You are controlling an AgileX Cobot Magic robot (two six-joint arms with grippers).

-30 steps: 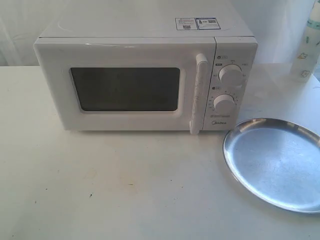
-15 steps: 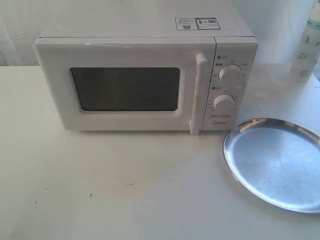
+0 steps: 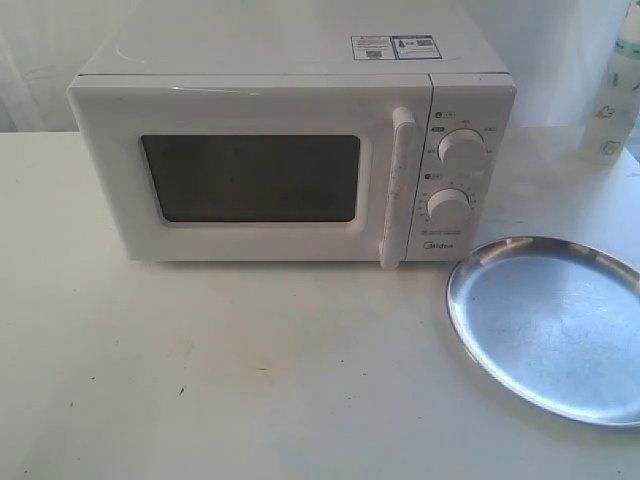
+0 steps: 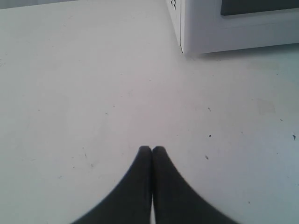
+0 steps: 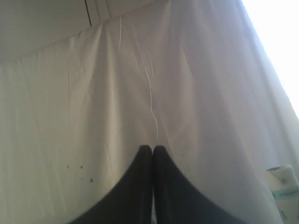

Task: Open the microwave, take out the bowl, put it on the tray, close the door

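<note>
Evidently nothing has been moved: the door (image 3: 250, 180) is kept shut, the tray (image 3: 548, 328) is set by the microwave (image 3: 280, 50) (left claw (image 4: 152, 149) and right claw (image 5: 153, 148) are pressed closed).

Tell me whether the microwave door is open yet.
No, the door sits shut, flush with the microwave front in the exterior view.
</note>
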